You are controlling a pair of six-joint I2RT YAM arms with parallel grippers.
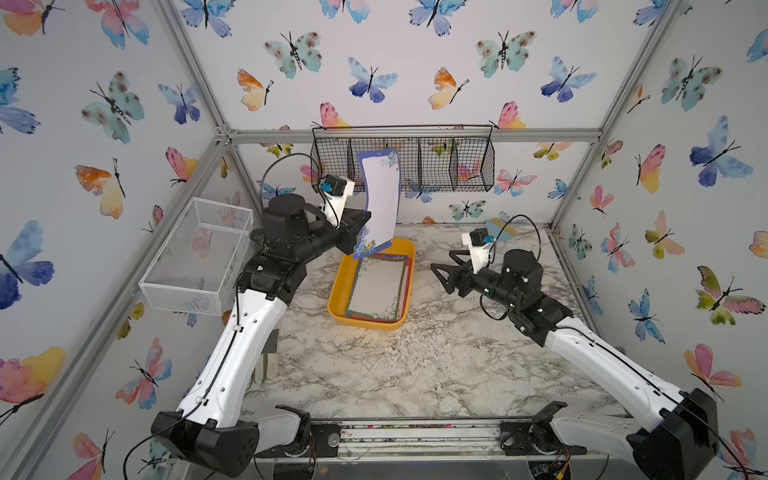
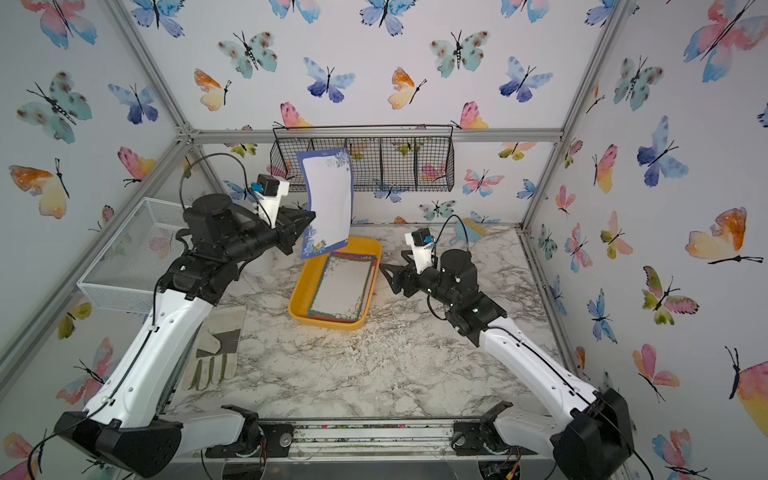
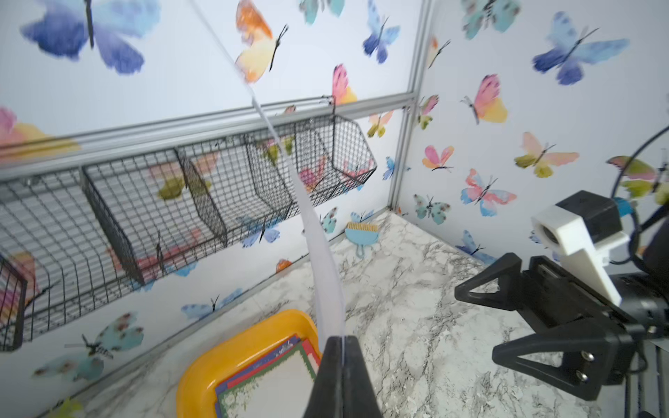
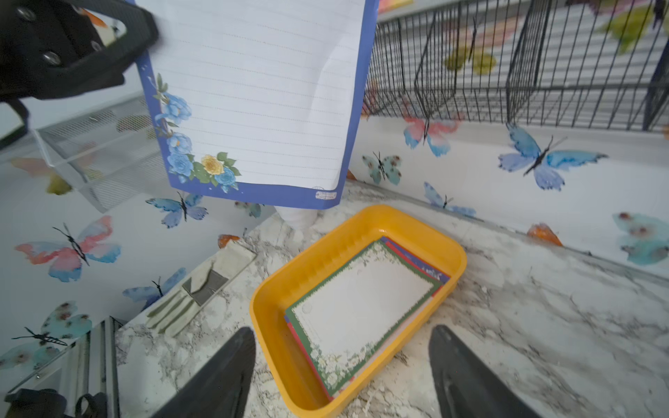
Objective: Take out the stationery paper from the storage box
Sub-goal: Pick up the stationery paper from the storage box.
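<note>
My left gripper (image 1: 365, 217) (image 3: 342, 342) is shut on the edge of a blue floral-bordered sheet of stationery paper (image 1: 380, 199) (image 2: 330, 199) (image 4: 253, 90). It holds the sheet upright and bowed in the air, the lower edge just above the far end of the storage box. The yellow-orange storage box (image 1: 337, 291) (image 4: 275, 325) lies on the marble table. A stack of stationery paper (image 1: 376, 286) (image 4: 362, 304) lies in it, with a green-bordered sheet on top and red and blue edges below. To the right of the box my right gripper (image 1: 442, 261) (image 4: 342, 336) stands open and empty, pointing at it.
A black wire basket (image 1: 436, 162) hangs on the back wall just behind the lifted sheet. A white mesh basket (image 1: 199, 253) is mounted on the left wall. A work glove (image 2: 216, 353) lies under my left arm. A blue comb-like brush (image 1: 505, 229) is at the back right.
</note>
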